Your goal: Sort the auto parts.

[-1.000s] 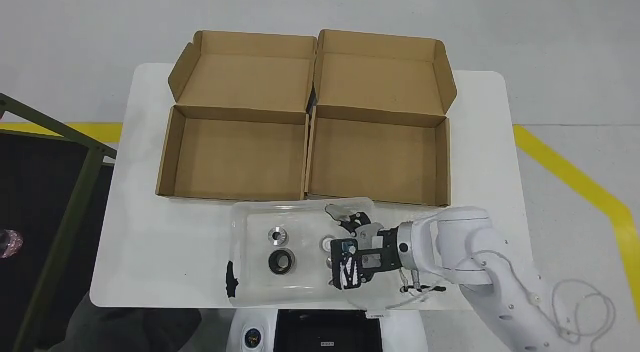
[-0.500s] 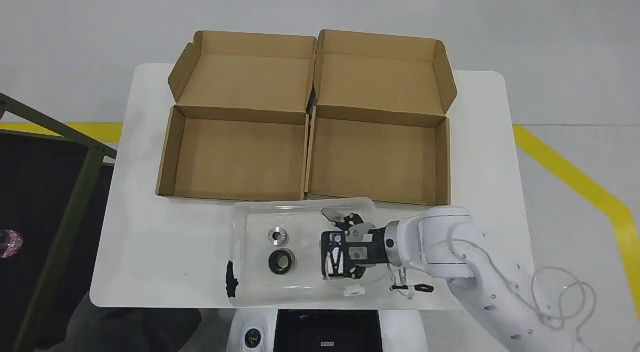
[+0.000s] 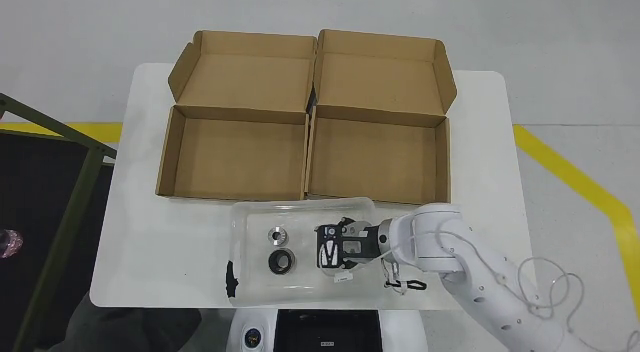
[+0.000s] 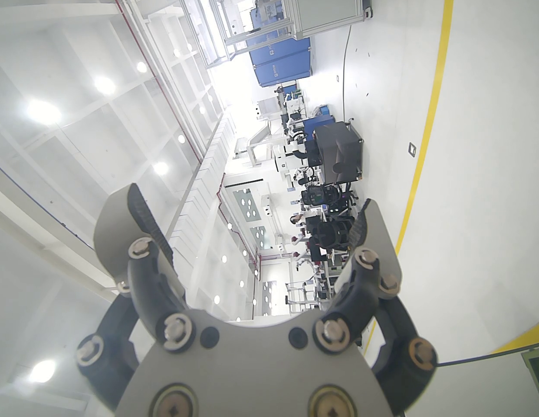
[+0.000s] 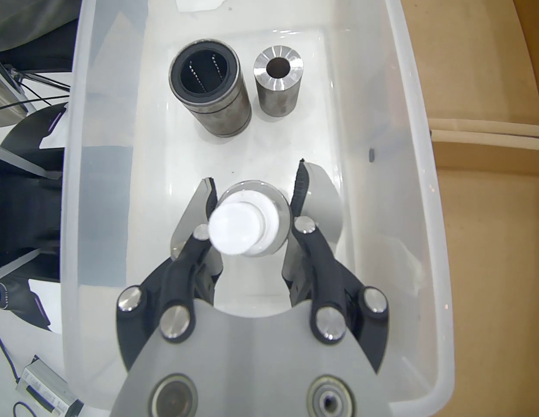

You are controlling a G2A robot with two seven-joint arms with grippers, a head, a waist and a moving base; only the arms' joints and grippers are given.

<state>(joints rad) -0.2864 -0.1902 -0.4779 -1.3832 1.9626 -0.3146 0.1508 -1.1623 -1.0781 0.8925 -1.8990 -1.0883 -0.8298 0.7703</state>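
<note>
Tabletop white under boxes; floor grey

The white table carries three things; the left cardboard box and the right cardboard box stand open on it, side by side and touching, with lids folded back; a clear plastic bin sits just in front of them, at the near edge.

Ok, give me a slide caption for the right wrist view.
Right gripper around a white-capped part in the clear bin, a large metal cylinder and a small metal cylinder upright beyond.
</note>
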